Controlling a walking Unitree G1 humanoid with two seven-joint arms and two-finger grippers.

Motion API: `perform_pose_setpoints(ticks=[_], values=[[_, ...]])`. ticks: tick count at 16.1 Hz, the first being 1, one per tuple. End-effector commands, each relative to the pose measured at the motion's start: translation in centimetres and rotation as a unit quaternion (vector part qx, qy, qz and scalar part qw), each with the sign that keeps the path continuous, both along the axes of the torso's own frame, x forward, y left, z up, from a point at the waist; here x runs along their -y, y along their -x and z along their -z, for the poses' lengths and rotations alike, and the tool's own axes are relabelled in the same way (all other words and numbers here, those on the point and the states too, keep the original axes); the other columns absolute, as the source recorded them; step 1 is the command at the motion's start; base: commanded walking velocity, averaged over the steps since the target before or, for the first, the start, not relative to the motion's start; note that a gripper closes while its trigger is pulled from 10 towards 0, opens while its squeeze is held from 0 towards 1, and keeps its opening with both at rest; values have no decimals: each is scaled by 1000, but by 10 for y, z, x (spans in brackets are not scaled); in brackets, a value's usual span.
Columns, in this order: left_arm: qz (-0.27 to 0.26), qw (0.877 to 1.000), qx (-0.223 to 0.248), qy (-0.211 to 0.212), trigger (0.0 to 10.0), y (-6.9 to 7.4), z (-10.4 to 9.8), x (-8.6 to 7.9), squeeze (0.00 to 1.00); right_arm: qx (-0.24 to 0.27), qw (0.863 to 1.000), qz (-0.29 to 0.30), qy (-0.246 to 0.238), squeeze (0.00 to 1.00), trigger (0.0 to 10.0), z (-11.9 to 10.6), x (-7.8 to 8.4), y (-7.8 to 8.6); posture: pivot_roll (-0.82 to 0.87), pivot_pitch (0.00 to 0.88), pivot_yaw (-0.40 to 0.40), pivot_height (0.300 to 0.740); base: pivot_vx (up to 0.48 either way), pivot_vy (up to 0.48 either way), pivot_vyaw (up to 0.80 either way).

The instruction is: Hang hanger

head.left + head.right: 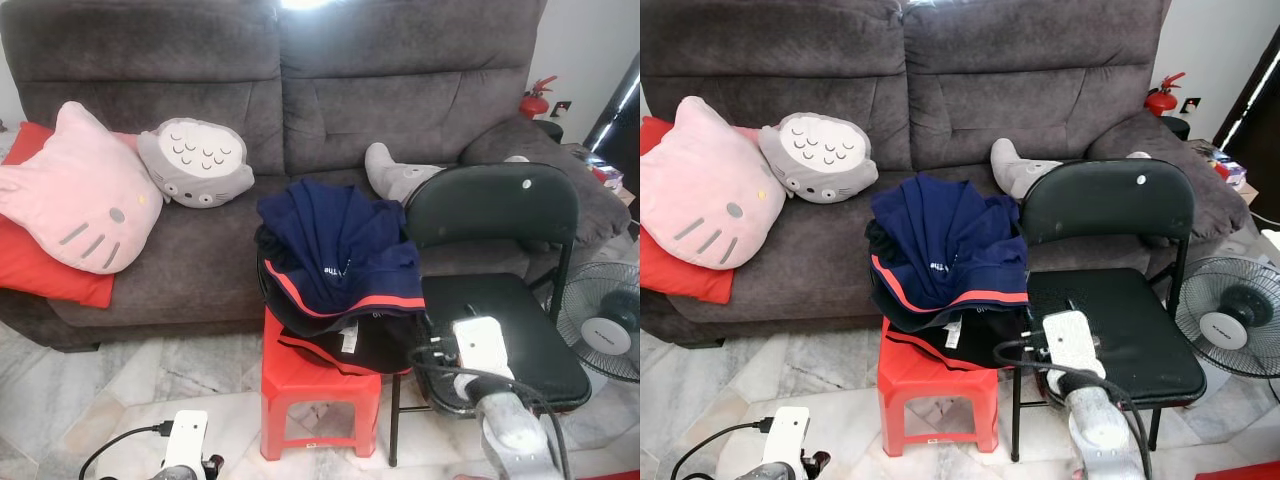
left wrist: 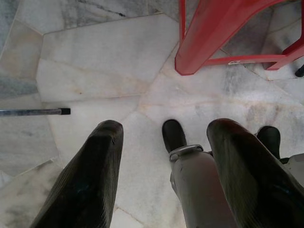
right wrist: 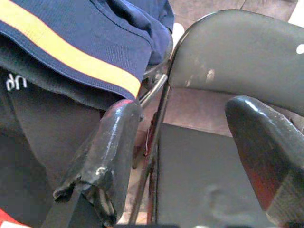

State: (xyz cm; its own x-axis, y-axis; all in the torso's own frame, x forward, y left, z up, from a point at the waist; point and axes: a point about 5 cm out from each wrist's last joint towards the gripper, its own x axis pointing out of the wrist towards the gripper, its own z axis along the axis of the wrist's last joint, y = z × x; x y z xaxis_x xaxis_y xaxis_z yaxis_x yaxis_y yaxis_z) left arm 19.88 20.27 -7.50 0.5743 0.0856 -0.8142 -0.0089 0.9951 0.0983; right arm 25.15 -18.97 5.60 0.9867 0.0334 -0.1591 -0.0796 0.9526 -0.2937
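Clothes pile hides the red stool's top.

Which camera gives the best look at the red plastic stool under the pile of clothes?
The left eye view: the red stool shows its seat edge and front legs under the clothes pile. The right eye view shows much the same. The left wrist view catches its legs on the floor; the right wrist view shows no clear part.

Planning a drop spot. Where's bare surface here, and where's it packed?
Free: black chair seat right of the clothes pile, under the open right gripper; sofa cushion between grey owl pillow and pile; marble floor beneath the open left gripper. Crowded: red stool, covered by clothes; the sofa's left end, pink cat cushion.
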Motion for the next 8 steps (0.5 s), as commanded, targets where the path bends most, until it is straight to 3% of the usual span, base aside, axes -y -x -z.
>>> perform_pose_setpoints(ticks=[1,4,8], values=[[3,1000,-5,-6,10000,1,0,-1,0,1,1000,-6,11,0,10000,0,-1,-2,-151,0,-6,740,0,0,0],[4,1000,-5,-6,10000,1,0,-1,0,-13,999,-24,22,0,10000,5,-3,-5,-147,0,-6,740,0,0,0],[5,1000,-5,-6,10000,1,1,-1,0,3,995,-71,74,0,10000,-1,-10,-9,-148,0,-8,740,0,0,0]])
